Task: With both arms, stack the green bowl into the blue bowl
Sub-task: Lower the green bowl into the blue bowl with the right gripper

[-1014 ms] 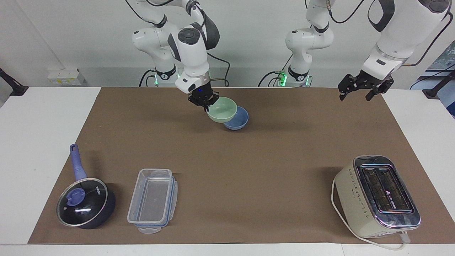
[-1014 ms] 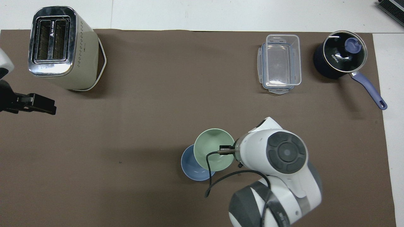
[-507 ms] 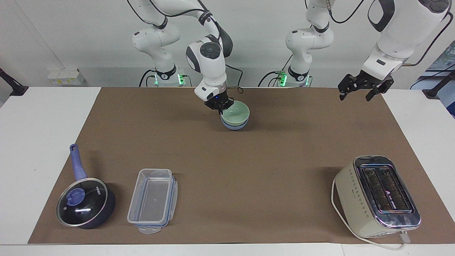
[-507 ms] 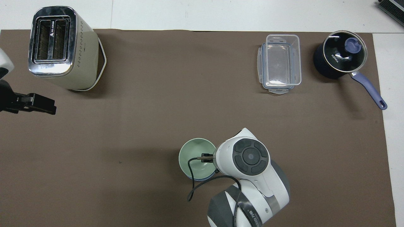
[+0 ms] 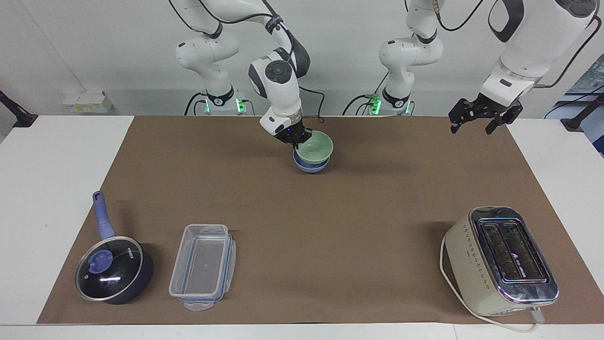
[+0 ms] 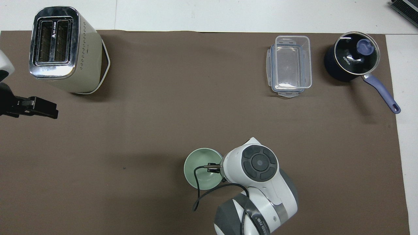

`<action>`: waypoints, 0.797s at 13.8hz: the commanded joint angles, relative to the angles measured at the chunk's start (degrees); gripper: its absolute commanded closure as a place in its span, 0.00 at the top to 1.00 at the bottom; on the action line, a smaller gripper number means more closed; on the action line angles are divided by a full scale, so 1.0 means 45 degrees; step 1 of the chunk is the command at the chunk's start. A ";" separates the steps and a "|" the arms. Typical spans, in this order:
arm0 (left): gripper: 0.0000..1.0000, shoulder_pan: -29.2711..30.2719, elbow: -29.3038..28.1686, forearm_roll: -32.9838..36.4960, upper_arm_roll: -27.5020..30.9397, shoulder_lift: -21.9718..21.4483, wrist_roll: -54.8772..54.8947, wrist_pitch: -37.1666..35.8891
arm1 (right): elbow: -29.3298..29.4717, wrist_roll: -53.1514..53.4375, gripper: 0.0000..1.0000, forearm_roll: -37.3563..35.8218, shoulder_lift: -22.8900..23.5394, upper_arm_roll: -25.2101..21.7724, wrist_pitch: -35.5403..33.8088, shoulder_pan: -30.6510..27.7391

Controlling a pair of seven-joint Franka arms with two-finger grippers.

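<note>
The green bowl (image 5: 315,147) sits in the blue bowl (image 5: 311,165), slightly tilted, on the brown mat near the robots' edge. Only the blue bowl's lower rim shows under it. My right gripper (image 5: 296,137) is shut on the green bowl's rim, on the side toward the right arm's end. In the overhead view the green bowl (image 6: 199,168) covers the blue bowl, and the right arm's wrist hides the gripper. My left gripper (image 5: 473,125) is open and empty, and waits raised over the mat's corner at the left arm's end.
A cream toaster (image 5: 501,261) stands at the left arm's end, farther from the robots. A clear plastic container (image 5: 203,267) and a dark lidded saucepan (image 5: 112,269) with a blue handle stand at the right arm's end, also farther from the robots.
My right gripper carried the green bowl sideways from beside the blue bowl and lowered it into it. The left arm has not moved.
</note>
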 commanded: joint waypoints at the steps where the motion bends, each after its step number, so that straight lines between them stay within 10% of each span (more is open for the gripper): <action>1: 1.00 0.0139 0.0178 0.0123 -0.0112 0.0067 0.0096 -0.0253 | -0.0278 -0.0273 0.00 0.0352 -0.0152 0.0012 0.0301 -0.0062; 11: 1.00 0.0139 0.0178 0.0123 -0.0112 0.0067 0.0096 -0.0253 | -0.0317 -0.0214 0.03 0.0352 0.0219 -0.0007 0.1102 -0.0159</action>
